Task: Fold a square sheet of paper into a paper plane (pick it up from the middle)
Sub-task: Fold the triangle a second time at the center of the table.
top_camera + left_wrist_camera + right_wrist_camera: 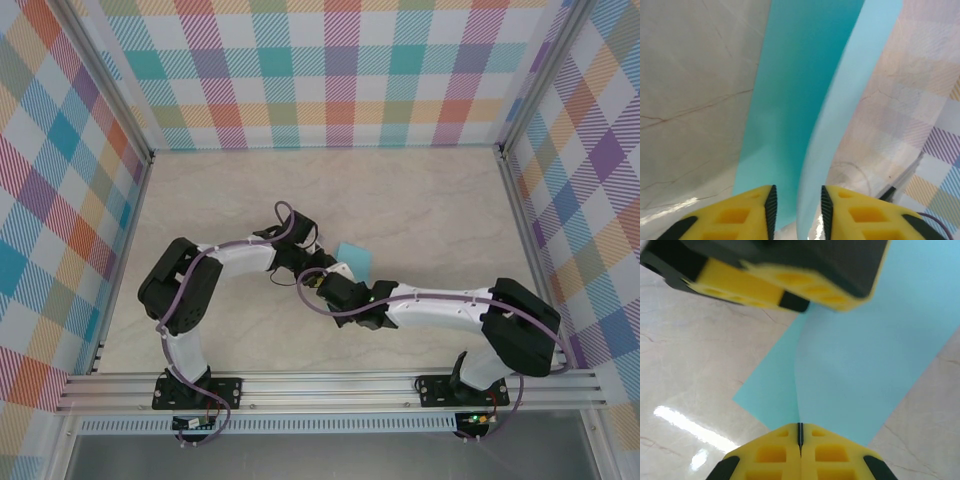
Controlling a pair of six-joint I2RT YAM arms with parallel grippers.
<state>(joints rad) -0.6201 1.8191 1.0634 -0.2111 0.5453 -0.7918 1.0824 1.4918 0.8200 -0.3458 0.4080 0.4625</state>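
Mid-frame, the square sheet of paper (356,258) lies just up-right of both pincers: the right gripper (800,429) pinches its near edge, while the left gripper (797,195) straddles the raised fold, jaws parted.

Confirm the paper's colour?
Light turquoise, plain and unmarked. The square sheet of paper shows best in the right wrist view.

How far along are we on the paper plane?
Early. Done: the square sheet of paper is picked up at one edge, bowing off the table. In hand: the right gripper is shut on that edge; the left gripper stands open astride a raised flap. Left: no sharp crease, nose or wings yet.
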